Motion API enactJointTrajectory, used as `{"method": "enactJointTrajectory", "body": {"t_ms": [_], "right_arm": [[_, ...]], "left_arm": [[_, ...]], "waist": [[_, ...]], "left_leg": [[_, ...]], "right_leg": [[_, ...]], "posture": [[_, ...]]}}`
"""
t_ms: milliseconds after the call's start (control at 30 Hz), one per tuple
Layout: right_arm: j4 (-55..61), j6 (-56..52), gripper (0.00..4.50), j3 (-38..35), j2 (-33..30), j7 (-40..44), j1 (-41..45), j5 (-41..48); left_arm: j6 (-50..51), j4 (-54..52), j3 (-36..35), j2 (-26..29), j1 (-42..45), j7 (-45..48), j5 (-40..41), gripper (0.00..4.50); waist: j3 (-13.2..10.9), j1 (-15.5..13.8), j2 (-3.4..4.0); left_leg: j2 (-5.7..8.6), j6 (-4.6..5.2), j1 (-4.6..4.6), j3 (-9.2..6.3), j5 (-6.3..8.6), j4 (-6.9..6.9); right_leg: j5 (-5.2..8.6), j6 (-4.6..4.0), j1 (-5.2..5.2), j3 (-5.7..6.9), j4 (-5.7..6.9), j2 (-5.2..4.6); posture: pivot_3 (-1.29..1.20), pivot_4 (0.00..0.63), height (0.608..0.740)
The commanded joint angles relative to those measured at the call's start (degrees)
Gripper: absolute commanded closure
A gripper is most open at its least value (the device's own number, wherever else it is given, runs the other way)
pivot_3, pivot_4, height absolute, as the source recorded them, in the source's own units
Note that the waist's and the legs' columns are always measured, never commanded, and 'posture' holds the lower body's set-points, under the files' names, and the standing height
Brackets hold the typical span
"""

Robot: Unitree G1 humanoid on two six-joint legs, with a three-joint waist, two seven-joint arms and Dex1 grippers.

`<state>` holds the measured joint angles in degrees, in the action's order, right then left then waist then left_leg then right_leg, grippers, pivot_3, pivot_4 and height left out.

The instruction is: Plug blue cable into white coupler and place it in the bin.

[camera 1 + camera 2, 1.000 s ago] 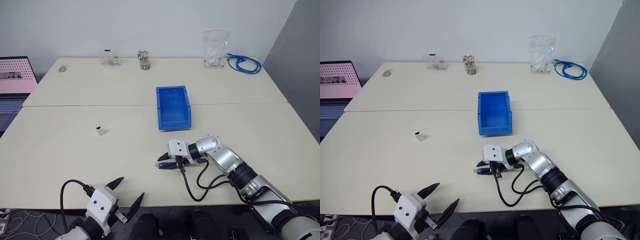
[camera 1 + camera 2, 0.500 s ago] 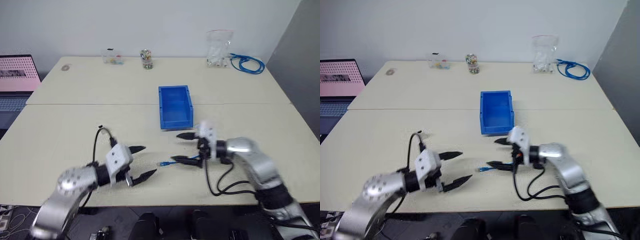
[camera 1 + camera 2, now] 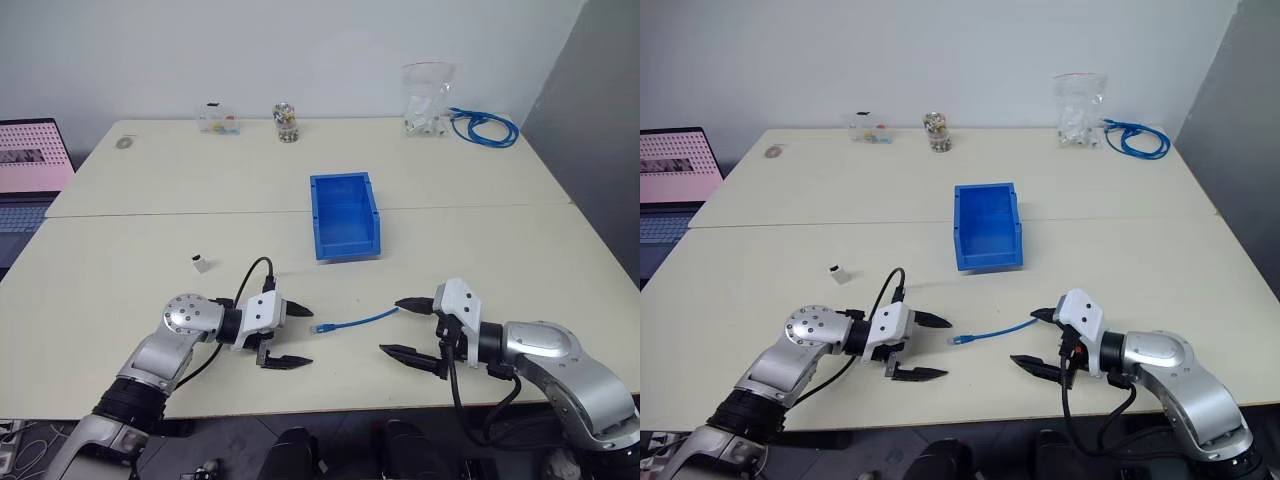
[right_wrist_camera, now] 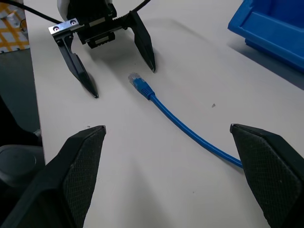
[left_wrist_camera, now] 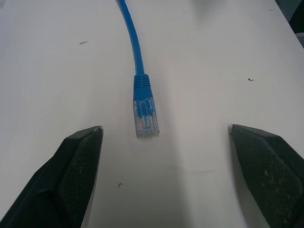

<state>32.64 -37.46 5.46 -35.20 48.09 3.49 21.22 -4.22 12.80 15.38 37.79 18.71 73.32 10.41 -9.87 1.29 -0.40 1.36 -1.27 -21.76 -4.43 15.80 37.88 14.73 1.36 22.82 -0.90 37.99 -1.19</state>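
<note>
You have the short thin bright-blue cable [image 3: 355,321] lying flat and free on the cream table [image 3: 120,300], on the near side of the bright blue open-top plastic bin [image 3: 344,214] and well apart from it. The cable's clear plug end [image 5: 145,118] points toward your left gripper [image 3: 296,336], whose two black fingers stand wide apart, one on each side of the plug without touching it. Your right gripper [image 3: 406,327] sits at the cable's other end with its fingers spread just as wide, holding nothing; that end of the cable lies just beside its upper fingertip [image 3: 402,304], and you cannot tell whether they touch. The two grippers face each other across the cable, both nearer to you than the bin. The tiny white boxy coupler [image 3: 201,263] rests alone on the table, off to the left of the bin and a little nearer to you, well clear of the cable and of both grippers. The bin itself stands upright in the middle of the table. Beyond the bin, along the far edge, you can see a clear plastic bag of white parts [image 3: 430,98] with a coiled bundle of blue cable [image 3: 486,127] beside it, and a small glass jar [image 3: 287,122].
</note>
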Motion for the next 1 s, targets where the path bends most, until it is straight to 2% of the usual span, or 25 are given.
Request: {"method": "enactJointTrajectory", "body": {"t_ms": [33, 167, 333, 400, 700, 833, 900, 1000], "right_arm": [[2.2, 0.6, 0.00, -1.7, 0.1, -1.9, -0.6, 1.0], [2.0, 1.0, 0.00, -1.7, -0.5, -2.5, -1.0, 1.2], [1.2, 1.3, 0.00, -1.5, -0.5, -3.0, -0.2, 1.2], [1.2, 1.3, 0.00, -1.3, -0.4, -3.0, 0.0, 1.5], [0.5, 1.4, 0.00, -0.9, -0.2, -3.2, -0.2, 1.9], [0.7, 1.0, 0.00, -0.9, 0.0, -3.4, -0.1, 2.4], [2.0, -0.8, 0.00, -1.9, 0.3, -3.6, -0.9, 4.3], [4.9, -7.8, 0.00, -6.0, 2.1, -5.6, -3.1, 13.0]], "left_arm": [[0.1, 5.1, 2.0, -2.9, 0.4, -2.3, -3.4, 0.47], [2.6, 7.3, 1.7, -4.5, 1.5, -1.9, -3.0, 1.29], [1.5, 9.7, 1.7, -4.1, 2.1, 0.1, -3.1, 1.90], [1.8, 9.9, 2.0, -3.7, 2.3, 1.3, -2.9, 2.41], [1.4, 6.3, 3.1, -4.5, 0.6, 2.0, -2.5, 4.15], [3.1, 4.3, 2.6, -4.2, -0.3, 2.1, -1.8, 4.26], [17.5, 1.7, -0.4, -4.6, 1.5, -0.9, 3.1, 4.26], [37.1, -3.8, -4.8, -5.0, 3.0, -3.0, 13.2, 4.26]], "waist": [[0.1, -0.5, 0.08], [0.1, -1.3, 0.08], [0.1, -1.2, 0.09], [0.1, -1.1, 0.09], [0.1, -0.9, 0.10], [0.1, -0.9, 0.09], [0.1, -0.8, 0.09], [0.1, -0.8, 0.06]], "left_leg": [[0.02, 0.00, 0.00, -0.02, 0.00, 0.01], [0.10, 0.00, 0.06, -0.07, 0.00, 0.06], [0.09, 0.01, 0.11, -0.12, 0.00, 0.06], [0.06, 0.01, 0.21, -0.12, 0.00, 0.02], [0.02, 0.02, 0.35, -0.12, 0.02, -0.03], [0.02, 0.03, 0.33, -0.13, 0.03, -0.03], [0.02, 0.04, 0.32, -0.14, 0.04, -0.03], [0.02, 0.06, 0.29, -0.20, 0.05, -0.02]], "right_leg": [[0.00, 0.00, -0.03, 0.02, -0.02, 0.00], [0.00, 0.03, -0.20, 0.02, -0.10, 0.00], [0.01, 0.03, -0.29, 0.02, -0.15, -0.01], [0.01, 0.03, -0.37, 0.02, -0.15, -0.02], [0.07, 0.02, -0.49, -0.01, -0.16, -0.01], [0.08, 0.03, -0.51, -0.02, -0.22, -0.02], [0.08, 0.04, -0.51, -0.01, -0.24, -0.02], [0.09, 0.06, -0.51, 0.02, -0.23, -0.02]], "posture": [[0.00, 0.150, 0.740], [0.00, 0.150, 0.740], [0.00, 0.150, 0.740], [0.00, 0.150, 0.740], [0.00, 0.150, 0.740], [0.00, 0.150, 0.740], [0.00, 0.150, 0.740], [0.00, 0.150, 0.740]]}}
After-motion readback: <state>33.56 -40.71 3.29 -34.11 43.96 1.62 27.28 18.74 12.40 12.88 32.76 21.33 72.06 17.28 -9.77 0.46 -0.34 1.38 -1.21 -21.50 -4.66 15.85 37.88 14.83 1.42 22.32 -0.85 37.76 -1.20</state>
